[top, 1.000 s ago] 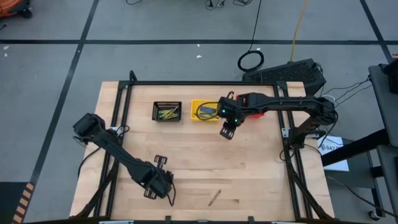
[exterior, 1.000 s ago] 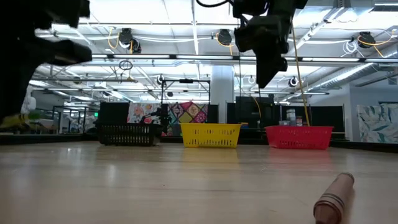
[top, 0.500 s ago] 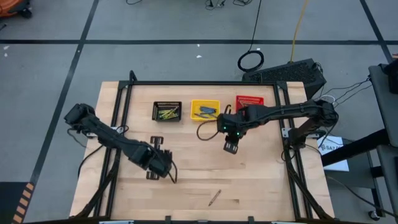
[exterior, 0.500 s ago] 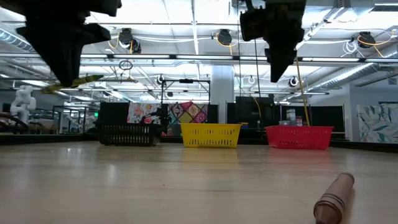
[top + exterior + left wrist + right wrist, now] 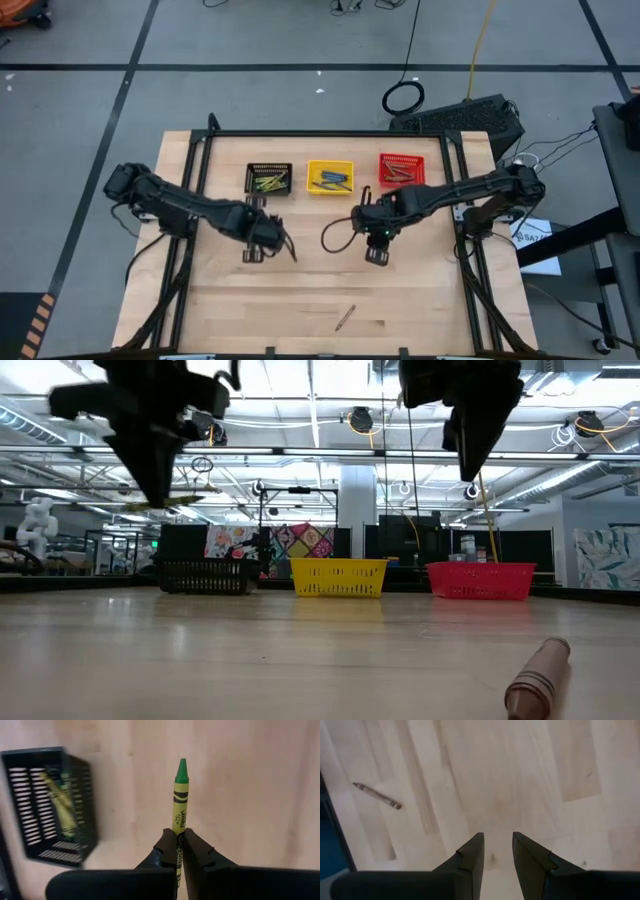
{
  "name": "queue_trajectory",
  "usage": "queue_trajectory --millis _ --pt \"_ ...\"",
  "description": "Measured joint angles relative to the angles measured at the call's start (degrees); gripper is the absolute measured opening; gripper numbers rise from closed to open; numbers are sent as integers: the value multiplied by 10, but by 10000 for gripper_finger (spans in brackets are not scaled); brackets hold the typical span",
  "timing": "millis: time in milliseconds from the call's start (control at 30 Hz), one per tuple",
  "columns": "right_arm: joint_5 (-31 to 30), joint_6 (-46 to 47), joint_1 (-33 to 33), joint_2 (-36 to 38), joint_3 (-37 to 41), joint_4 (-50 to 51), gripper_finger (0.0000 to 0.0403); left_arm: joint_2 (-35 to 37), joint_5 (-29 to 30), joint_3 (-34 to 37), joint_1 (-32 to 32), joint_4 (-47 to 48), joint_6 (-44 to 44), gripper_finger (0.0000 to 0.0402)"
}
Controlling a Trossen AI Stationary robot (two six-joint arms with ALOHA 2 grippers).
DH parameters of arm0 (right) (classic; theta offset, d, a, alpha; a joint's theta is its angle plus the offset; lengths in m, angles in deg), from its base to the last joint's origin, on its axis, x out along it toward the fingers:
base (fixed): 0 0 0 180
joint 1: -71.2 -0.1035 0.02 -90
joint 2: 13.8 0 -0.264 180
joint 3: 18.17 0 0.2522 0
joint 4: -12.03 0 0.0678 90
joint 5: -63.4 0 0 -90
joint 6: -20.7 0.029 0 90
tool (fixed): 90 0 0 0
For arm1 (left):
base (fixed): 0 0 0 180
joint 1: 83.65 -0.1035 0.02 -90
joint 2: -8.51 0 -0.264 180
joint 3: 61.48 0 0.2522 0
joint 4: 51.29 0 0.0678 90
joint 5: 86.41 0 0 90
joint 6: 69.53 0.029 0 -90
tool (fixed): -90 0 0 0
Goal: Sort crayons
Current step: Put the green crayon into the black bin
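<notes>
A yellow-green crayon (image 5: 180, 800) with a green tip is in my left gripper (image 5: 177, 851), which is shut on it above the table, in front of the black basket (image 5: 269, 179). That basket holds several yellow-green crayons (image 5: 59, 805). In the low view the held crayon (image 5: 170, 503) hangs well above the table. My right gripper (image 5: 495, 851) stands open over bare wood at mid table (image 5: 370, 238). A brownish crayon (image 5: 344, 317) lies flat near the front edge. My left gripper pinches the crayon's wrapped lower part (image 5: 178, 836) between its two fingers. The crayon runs on along the fingers, its green tip (image 5: 182, 767) sticking out beyond them. It is lifted clear of the table.
A yellow basket (image 5: 330, 177) with bluish crayons and a red basket (image 5: 401, 170) with brownish ones stand beside the black one along the far edge. A black cable (image 5: 335, 238) loops by the right arm. Bare wood lies between the baskets and the front edge.
My left gripper has carried the crayon up and away from the near edge toward the black basket, staying shut on it. My right gripper has swung from over the yellow basket toward the near edge, staying open.
</notes>
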Motion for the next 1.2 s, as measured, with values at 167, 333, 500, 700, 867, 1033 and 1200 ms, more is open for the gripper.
queue_trajectory --millis 167,333,500,700,867,1033,1200 --pt "0 16 -27 0 0 0 89 0 21 0 -56 0 34 2" --pt "-1 26 -54 0 0 0 89 0 21 0 -113 -13 78 1" --pt "-1 38 -78 0 0 -1 89 0 12 0 -174 -40 118 1" --pt "-2 72 -100 0 0 -1 89 0 -31 0 -238 -53 153 1" --pt "-4 104 -115 0 0 -1 89 0 -39 0 -279 -53 185 1" --pt "-4 136 -129 0 0 -1 89 0 -42 0 -322 -73 208 1" --pt "-5 144 -140 0 0 -4 89 0 -47 0 -364 -93 222 1"
